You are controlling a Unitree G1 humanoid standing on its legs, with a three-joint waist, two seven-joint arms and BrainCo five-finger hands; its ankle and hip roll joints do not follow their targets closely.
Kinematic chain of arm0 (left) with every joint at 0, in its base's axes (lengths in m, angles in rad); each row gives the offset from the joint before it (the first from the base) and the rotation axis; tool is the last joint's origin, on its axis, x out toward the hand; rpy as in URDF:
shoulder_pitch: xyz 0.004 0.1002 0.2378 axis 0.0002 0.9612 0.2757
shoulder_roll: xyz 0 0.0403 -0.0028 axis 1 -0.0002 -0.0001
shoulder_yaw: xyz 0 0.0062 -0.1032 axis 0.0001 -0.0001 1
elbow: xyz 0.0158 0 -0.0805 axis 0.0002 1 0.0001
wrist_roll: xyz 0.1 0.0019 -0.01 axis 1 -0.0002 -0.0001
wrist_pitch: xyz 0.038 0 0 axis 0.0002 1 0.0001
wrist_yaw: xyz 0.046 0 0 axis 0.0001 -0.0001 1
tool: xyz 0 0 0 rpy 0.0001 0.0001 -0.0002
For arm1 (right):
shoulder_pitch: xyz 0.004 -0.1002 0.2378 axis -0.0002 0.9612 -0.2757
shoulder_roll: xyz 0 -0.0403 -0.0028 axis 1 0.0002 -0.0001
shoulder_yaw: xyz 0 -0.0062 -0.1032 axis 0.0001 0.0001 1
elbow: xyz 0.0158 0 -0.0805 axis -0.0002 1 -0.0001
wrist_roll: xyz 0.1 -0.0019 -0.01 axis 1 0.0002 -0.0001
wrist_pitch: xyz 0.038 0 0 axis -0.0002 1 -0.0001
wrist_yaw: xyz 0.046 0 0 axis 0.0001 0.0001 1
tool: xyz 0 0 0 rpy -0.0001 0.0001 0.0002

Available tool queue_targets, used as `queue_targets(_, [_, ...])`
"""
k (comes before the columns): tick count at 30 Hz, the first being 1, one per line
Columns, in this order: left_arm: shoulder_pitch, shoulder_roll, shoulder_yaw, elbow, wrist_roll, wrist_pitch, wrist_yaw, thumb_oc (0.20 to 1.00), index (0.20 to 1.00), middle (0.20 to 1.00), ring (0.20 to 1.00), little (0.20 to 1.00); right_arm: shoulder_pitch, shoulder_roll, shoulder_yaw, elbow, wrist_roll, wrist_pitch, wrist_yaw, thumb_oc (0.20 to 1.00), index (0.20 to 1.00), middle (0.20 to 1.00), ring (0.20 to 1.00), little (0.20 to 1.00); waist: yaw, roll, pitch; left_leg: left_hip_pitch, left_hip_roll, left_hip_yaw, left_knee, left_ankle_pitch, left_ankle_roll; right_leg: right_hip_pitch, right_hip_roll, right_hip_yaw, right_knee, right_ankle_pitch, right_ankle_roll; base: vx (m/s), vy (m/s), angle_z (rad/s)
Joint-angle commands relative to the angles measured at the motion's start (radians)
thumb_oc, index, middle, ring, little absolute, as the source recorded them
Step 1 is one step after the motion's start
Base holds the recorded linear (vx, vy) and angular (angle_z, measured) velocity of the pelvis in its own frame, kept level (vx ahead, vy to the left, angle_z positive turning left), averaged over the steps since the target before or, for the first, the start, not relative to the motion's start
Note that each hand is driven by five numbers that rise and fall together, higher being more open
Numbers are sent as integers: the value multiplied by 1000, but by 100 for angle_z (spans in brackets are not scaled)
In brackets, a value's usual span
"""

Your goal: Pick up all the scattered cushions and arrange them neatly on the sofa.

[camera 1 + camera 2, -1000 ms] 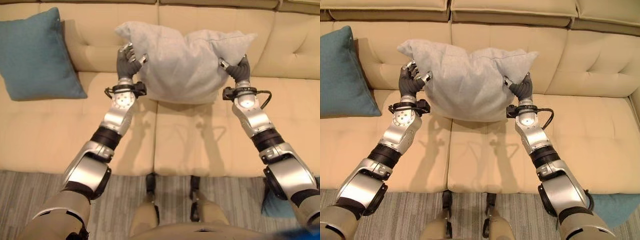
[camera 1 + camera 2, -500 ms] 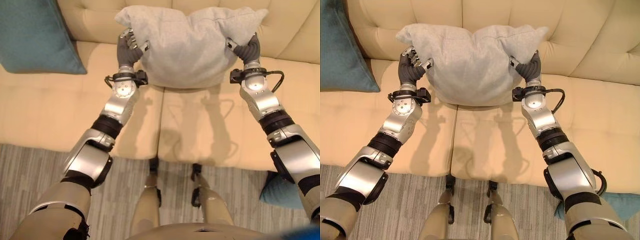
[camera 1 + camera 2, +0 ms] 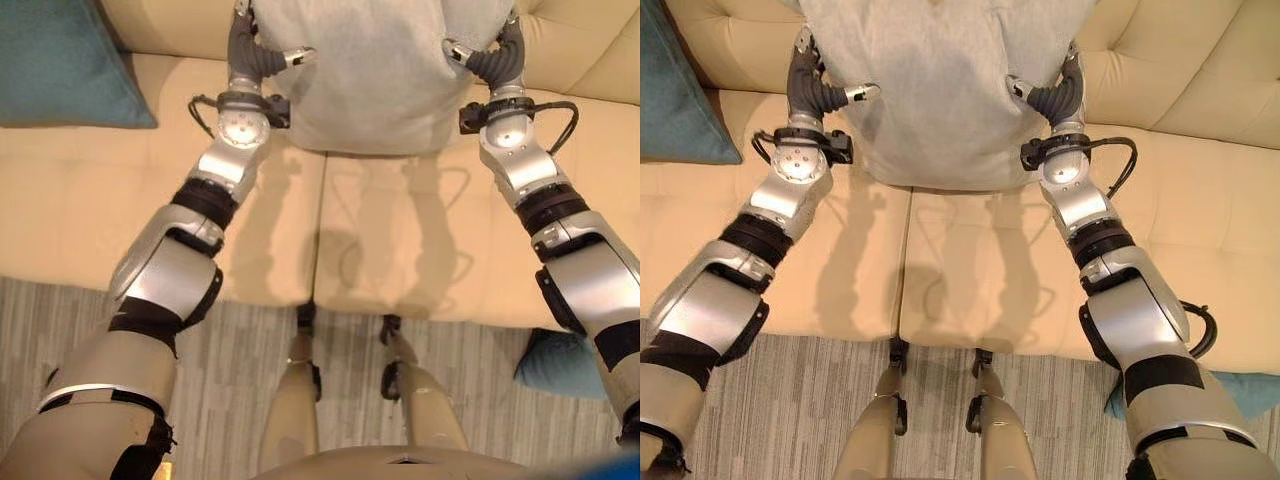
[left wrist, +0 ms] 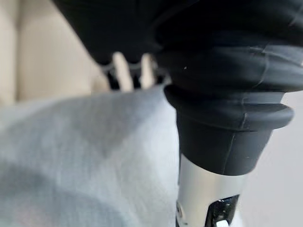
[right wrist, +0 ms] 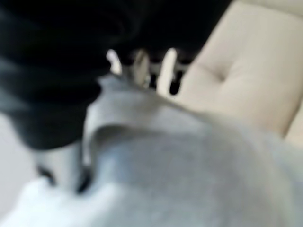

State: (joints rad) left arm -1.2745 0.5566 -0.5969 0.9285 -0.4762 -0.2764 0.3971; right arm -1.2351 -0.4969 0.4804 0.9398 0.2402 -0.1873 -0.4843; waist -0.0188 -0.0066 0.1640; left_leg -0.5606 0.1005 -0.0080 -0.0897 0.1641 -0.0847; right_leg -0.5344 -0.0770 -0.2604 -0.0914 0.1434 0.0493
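The robot is letting go of a big grey cushion [image 3: 365, 70] on the sofa with both hands, one on each side. The left hand [image 3: 252, 58] has its thumb and fingers opening at the left edge of the cushion, and the right hand [image 3: 490, 60] opens at the right edge the same way. The cushion rests on the sofa [image 3: 90, 220], in front of its back rest, and its bottom edge is on the seat. I think the job now is to let go of the cushion so it leans on the back rest. To do that well, both hands should move together and stay level, so the cushion does not twist or tip. It is soft and squashy, so it may sag in the middle; the bottom should stay on the seat while the top leans back. Only then should the hands move away. The sofa is pale yellow with soft, puffy seats and a line between two seat parts just under the cushion. A blue cushion [image 3: 60, 60] already leans on the sofa far to the left. Another blue cushion [image 3: 560, 365] lies on the striped grey floor [image 3: 250, 400] by the robot's right side, so more work is left.
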Motion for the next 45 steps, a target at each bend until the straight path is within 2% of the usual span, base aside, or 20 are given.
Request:
queue_targets(1, [-197, 78, -19, 55, 77, -48, 18, 1000, 1000, 1000, 1000, 1000, -124, -50, 35, 30, -73, -3, -43, 1000, 1000, 1000, 1000, 1000, 6, 6, 21, 46, -16, -7, 2, -40, -71, -13, -23, 13, 98, -81, 120, 37, 14, -2])
queue_targets(2, [-207, 117, -27, 73, 87, -42, 19, 1000, 1000, 1000, 1000, 1000, -127, -75, 34, 54, -64, 5, -44, 1000, 1000, 1000, 1000, 1000, 4, 7, 14, 46, -17, -6, 2, -41, -70, -12, -22, 17, 93, -79, 119, 0, 0, 0])
queue_targets(6, [-198, 166, -7, 98, 62, -42, 18, 1000, 1000, 1000, 1000, 1000, -128, -118, 29, 86, -45, 14, -42, 1000, 1000, 1000, 1000, 1000, 2, 6, 3, 48, -17, -4, 2, -45, -69, -8, -20, 21, 87, -78, 119, 0, 0, 0])
queue_targets(12, [-138, 254, 20, 124, 43, -35, -10, 1000, 1000, 1000, 1000, 1000, -109, -237, 30, 130, -16, 27, -17, 1000, 1000, 1000, 1000, 1000, 2, 4, -9, 65, -18, 0, 2, -49, -68, 13, -20, 18, 81, -80, 118, 0, 0, 0])
queue_targets(15, [-78, 285, 57, 119, 29, -36, -22, 1000, 1000, 1000, 1000, 1000, -74, -290, 8, 125, -5, 24, -13, 1000, 1000, 1000, 1000, 1000, 2, 4, -12, 74, -18, 2, 2, -52, -68, 19, -19, 20, 82, -81, 118, 3, 6, -2])
queue_targets(16, [-4, 297, 94, 85, 27, -42, -30, 1000, 1000, 1000, 1000, 1000, -19, -313, -20, 109, 0, 21, -5, 1000, 1000, 1000, 1000, 1000, 2, 3, -14, 87, -17, 4, 2, -56, -66, 30, -19, 20, 84, -85, 115, 10, 13, -6])
queue_targets(20, [124, 306, 156, -23, 39, -52, -37, 1000, 1000, 1000, 1000, 1000, 74, -338, -75, 47, -5, 16, 0, 1000, 1000, 1000, 1000, 1000, 2, 0, -16, 109, -18, 8, 2, -63, -64, 55, -20, 18, 80, -90, 114, 14, 3, -1])
queue_targets(22, [391, 264, 292, -219, 33, -69, -74, 1000, 1000, 1000, 1000, 1000, 295, -329, -177, -95, -35, 10, 36, 1000, 1000, 1000, 1000, 1000, -2, -14, -24, 165, -16, 22, 7, -85, -57, 115, -18, 18, 70, -99, 109, 61, -2, 0])
queue_targets(26, [729, 173, 422, -374, 76, -58, -130, 1000, 1000, 1000, 1000, 1000, 598, -259, -317, -249, -72, -10, 106, 1000, 1000, 1000, 1000, 1000, -8, -43, -32, 242, -14, 37, 39, -126, -45, 214, -19, 22, 47, -106, 104, 59, -8, -4])
queue_targets(29, [1023, 46, 514, -414, 92, -24, -208, 1000, 1000, 1000, 1000, 1000, 868, -183, -390, -321, -114, -10, 208, 1000, 1000, 1000, 1000, 1000, -8, -57, -40, 336, -2, 57, 45, -154, -42, 316, -17, 22, 21, -114, 106, 93, -8, -5])
queue_targets(30, [1024, 46, 514, -415, 92, -24, -208, 1000, 1000, 1000, 1000, 1000, 869, -183, -390, -322, -114, -9, 208, 1000, 1000, 1000, 1000, 1000, -9, -58, -42, 333, -3, 56, 45, -151, -41, 314, -18, 21, 21, -112, 107, 87, 6, -6])
queue_targets(33, [1200, -22, 561, -374, 135, 11, -259, 1000, 1000, 1000, 1000, 1000, 1020, -144, -427, -314, -167, 3, 273, 1000, 1000, 1000, 1000, 1000, -12, -60, -62, 401, -2, 70, 41, -163, -36, 372, -14, 19, 11, -118, 109, 66, 14, -11])
queue_targets(36, [1302, -86, 583, -284, 175, 42, -296, 1000, 1000, 1000, 1000, 1000, 1099, -99, -409, -265, -235, 14, 314, 1000, 1000, 1000, 1000, 1000, -12, -58, -77, 452, -2, 83, 35, -167, -30, 418, -8, 23, 10, -124, 106, 27, 17, -6])
queue_targets(45, [1346, -218, 550, 88, 306, 93, -335, 1000, 1000, 1000, 1000, 1000, 1167, 31, -350, -30, -287, 31, 358, 1000, 1000, 1000, 1000, 1000, -8, -56, -100, 533, 1, 111, 79, -196, -27, 514, -2, 37, 4, -154, 95, -28, -16, -7])
